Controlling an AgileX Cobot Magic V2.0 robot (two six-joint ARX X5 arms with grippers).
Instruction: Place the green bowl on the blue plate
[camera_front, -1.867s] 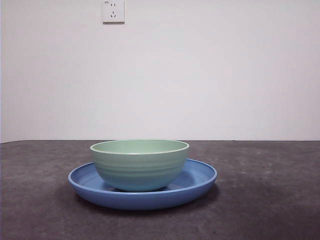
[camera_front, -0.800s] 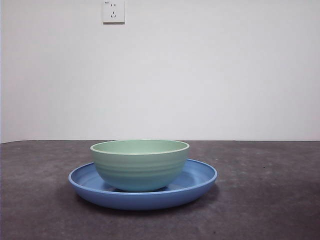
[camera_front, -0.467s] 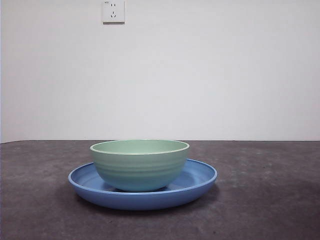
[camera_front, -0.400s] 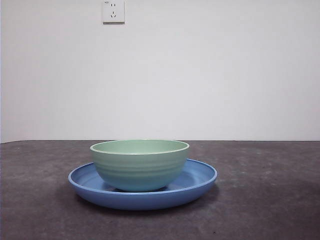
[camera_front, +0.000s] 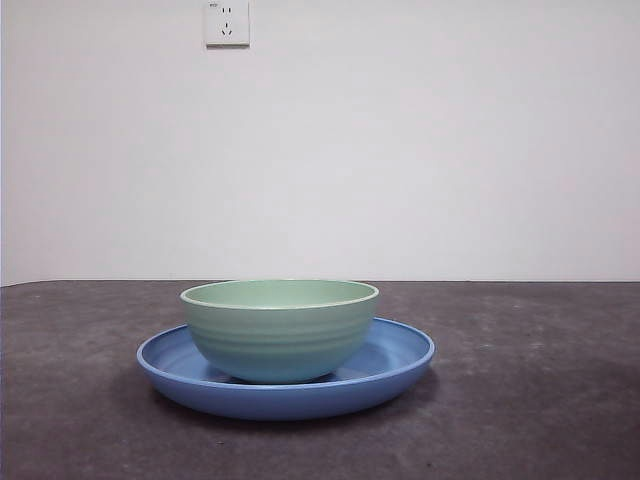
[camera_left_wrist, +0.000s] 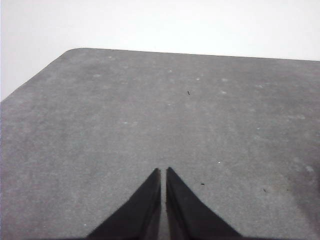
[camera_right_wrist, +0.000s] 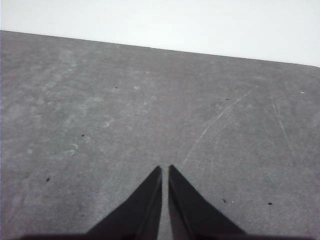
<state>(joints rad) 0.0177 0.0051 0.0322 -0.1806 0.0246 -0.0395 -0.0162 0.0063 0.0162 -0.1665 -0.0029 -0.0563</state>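
Observation:
The pale mint-green bowl (camera_front: 280, 330) stands upright inside the wide blue plate (camera_front: 400, 362) in the front view, left of the picture's middle. No arm shows in the front view. My left gripper (camera_left_wrist: 163, 170) is shut and empty over bare grey table in the left wrist view. My right gripper (camera_right_wrist: 165, 168) is shut and empty over bare grey table in the right wrist view. Neither wrist view shows the bowl or the plate.
A dark grey table (camera_front: 540, 400) runs to a white wall with a power socket (camera_front: 227, 22) at the top. The left wrist view shows the table's rounded corner (camera_left_wrist: 75, 51).

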